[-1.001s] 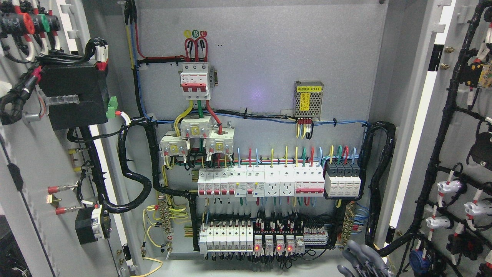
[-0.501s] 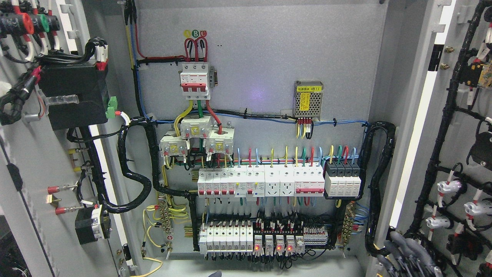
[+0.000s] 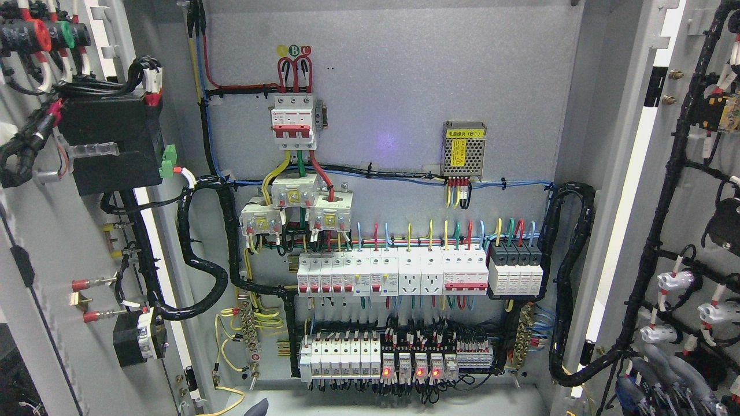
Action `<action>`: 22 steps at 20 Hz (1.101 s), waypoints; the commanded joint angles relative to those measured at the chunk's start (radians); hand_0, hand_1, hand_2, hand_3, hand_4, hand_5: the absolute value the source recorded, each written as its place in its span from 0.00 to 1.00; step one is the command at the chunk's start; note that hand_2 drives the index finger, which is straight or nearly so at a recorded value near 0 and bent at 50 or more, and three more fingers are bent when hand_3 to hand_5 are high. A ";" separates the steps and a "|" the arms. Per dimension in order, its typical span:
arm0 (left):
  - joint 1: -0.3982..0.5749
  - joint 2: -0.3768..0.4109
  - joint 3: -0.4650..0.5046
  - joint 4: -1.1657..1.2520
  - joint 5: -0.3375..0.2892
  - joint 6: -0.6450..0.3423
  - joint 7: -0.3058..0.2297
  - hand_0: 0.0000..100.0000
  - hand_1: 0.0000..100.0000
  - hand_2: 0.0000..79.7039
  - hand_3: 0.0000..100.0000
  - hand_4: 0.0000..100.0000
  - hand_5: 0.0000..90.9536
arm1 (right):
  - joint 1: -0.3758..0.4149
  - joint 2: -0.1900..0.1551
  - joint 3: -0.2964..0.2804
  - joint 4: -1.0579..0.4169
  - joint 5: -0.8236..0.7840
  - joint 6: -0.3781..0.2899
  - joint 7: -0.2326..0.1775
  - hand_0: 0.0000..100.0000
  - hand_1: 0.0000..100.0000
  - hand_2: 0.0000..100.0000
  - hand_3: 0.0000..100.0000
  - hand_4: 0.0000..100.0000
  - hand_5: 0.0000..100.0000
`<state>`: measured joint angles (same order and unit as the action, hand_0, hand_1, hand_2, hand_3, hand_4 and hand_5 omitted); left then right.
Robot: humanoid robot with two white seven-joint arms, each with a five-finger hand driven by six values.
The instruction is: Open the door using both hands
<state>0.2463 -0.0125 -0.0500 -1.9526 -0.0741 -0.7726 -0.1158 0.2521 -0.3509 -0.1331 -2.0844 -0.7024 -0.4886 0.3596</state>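
The electrical cabinet point(image 3: 404, 86) stands with both doors swung wide. The left door point(image 3: 52, 242) fills the left edge and shows its inner face with black boxes and cabling. The right door point(image 3: 694, 231) fills the right edge, its inner face crossed by a black wire harness. My right hand point(image 3: 673, 384) is at the lower right, grey fingers point(image 3: 691, 372) stretched out in front of that door's lower inner face and holding nothing. Only a grey tip of my left hand point(image 3: 254, 409) pokes up at the bottom edge, below the cabinet floor.
Inside are rows of breakers point(image 3: 399, 274), relays with red lights point(image 3: 410, 367), a small power supply point(image 3: 463, 150) and thick black cable looms point(image 3: 569, 277) along both sides. Connectors and plugs point(image 3: 676, 283) stick out from the right door near my right hand.
My right hand has slid rightward from the cabinet's lower right corner onto the right door's inner face. The left hand's tip has appeared at the bottom edge and moved left.
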 commanded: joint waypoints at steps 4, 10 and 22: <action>0.019 -0.012 0.203 -0.019 0.069 -0.505 -0.002 0.12 0.56 0.00 0.00 0.00 0.00 | 0.012 -0.031 -0.144 0.046 -0.006 -0.001 0.002 0.09 0.13 0.00 0.00 0.00 0.00; 0.016 -0.010 0.251 -0.019 0.083 -0.528 -0.004 0.12 0.56 0.00 0.00 0.00 0.00 | 0.024 -0.025 -0.174 0.046 -0.035 -0.002 0.005 0.09 0.13 0.00 0.00 0.00 0.00; 0.011 0.078 0.374 0.000 0.177 -0.553 -0.004 0.12 0.56 0.00 0.00 0.00 0.00 | 0.055 -0.008 -0.227 0.084 -0.035 -0.002 0.004 0.08 0.13 0.00 0.00 0.00 0.00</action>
<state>0.2589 0.0089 0.2005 -1.9631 0.0400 -0.7726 -0.1200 0.2988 -0.3689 -0.3020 -2.0352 -0.7354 -0.4903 0.3692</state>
